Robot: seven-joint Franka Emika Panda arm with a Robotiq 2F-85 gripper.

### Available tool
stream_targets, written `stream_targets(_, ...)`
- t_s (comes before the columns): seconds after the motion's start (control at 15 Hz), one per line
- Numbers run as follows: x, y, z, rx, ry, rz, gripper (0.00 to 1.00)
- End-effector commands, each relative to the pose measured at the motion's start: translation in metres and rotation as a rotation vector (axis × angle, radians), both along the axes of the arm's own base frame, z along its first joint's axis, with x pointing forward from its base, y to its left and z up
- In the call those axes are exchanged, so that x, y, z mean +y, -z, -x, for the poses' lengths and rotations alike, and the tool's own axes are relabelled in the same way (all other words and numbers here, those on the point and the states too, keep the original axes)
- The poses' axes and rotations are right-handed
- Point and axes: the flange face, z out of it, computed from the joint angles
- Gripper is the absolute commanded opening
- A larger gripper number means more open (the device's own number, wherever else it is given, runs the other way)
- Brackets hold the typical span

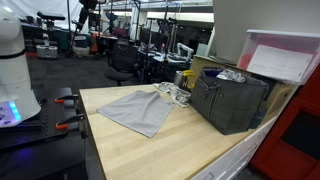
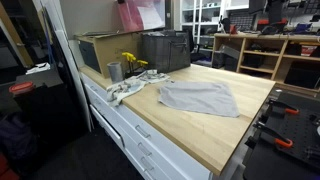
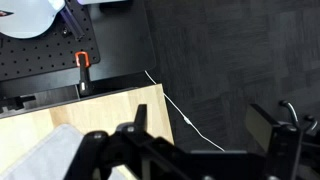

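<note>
**Workshop bench, pincer parked up high and half off the edge**

Wooden bench top (image 1: 130,150) in a busy lab, chairs and rigs all over the background. In an exterior view the grey cloth (image 1: 138,110) lies flat near the middle of the wood. A metal cup (image 1: 183,82) and a crumpled white rag (image 1: 170,93) sit just past it, and a dark tote bag (image 1: 232,100) stands beside those. My pincer is a dark shape near the top there, with my white base (image 1: 12,60) at the frame edge.

In an exterior view from across the bench, the grey cloth (image 2: 200,98) lies by itself, near the rag but apart from the cup. There's something yellow (image 2: 132,62) behind the cup and I can't tell what it is. My pincer is in frame here too, at the very top edge.

Wrist view: my pincer (image 3: 200,135) hangs wide open with nothing between the jaws. It's over the bench corner, with dark floor (image 3: 240,60) under most of it. A corner of the cloth pokes in at lower left, clear of my fingers. An orange clamp (image 3: 83,62) sits on the black pegboard beside the bench and a thin white cable (image 3: 185,115) crosses the floor.

Worries: coming straight down from here, I reckon one finger clips the bench edge or misses the wood entirely. The cloth is thin and flat, so my pads could scrape the wood or just shove it into a wrinkle.

My fingertips show in the lower half of the wrist view, but I can't judge how high I'm hanging
</note>
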Motion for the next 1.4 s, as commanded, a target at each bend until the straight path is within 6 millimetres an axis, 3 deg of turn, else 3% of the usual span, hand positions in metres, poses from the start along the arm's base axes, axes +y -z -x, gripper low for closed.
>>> stream_targets(0.0, 0.000, 0.000, 0.000, 0.001, 0.000, 0.000, 1.00)
stream_targets(0.33, -0.004, 0.001, -0.004, -0.008, 0.021, 0.006, 1.00)
stream_targets(0.6, -0.041, 0.020, -0.034, -0.074, 0.128, 0.007, 1.00)
stream_targets(1.33, -0.170, 0.132, -0.153, -0.299, 0.403, 0.183, 1.00)
